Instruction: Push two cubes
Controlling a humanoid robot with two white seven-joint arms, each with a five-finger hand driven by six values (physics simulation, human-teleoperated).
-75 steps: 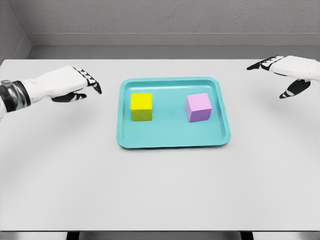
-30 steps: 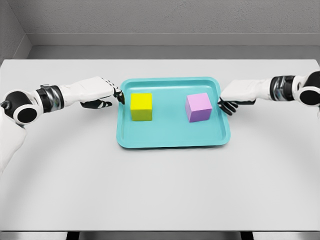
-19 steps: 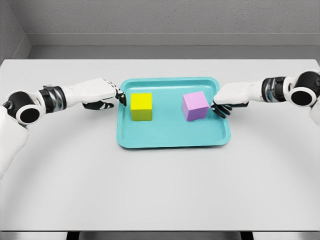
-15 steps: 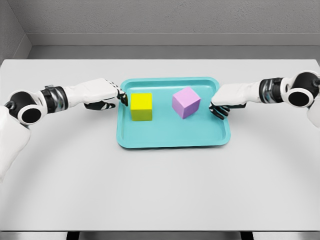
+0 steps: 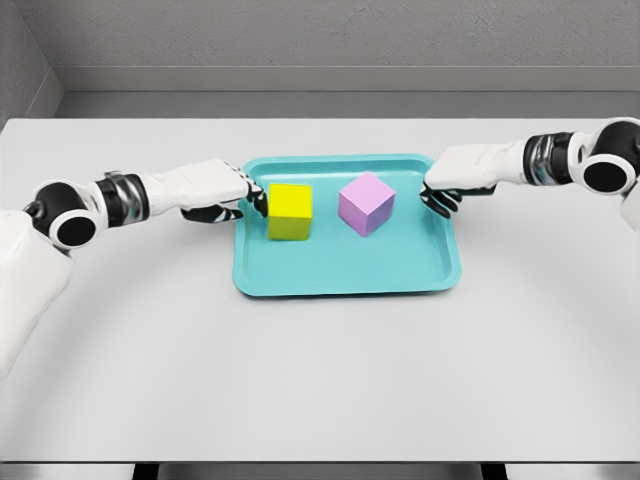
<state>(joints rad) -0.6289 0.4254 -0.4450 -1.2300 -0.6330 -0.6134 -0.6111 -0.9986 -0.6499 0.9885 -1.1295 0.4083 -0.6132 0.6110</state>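
A yellow cube (image 5: 290, 211) and a pink cube (image 5: 366, 203) stand in a teal tray (image 5: 345, 270) at the middle of the table. The pink cube is turned at an angle. My left hand (image 5: 252, 196) reaches over the tray's left rim, its fingertips against the yellow cube's left face. Over the tray's right rim hovers my right hand (image 5: 432, 195), a gap away from the pink cube. Both hands have relaxed fingers and hold nothing.
The tray lies on a white table (image 5: 320, 380) with a grey wall behind it. Both arms stretch in low over the table from the left and right edges.
My left hand moved right and nudged the yellow cube slightly right. The pink cube slid left and rotated after my right hand's push; that hand has since drawn back a little and up.
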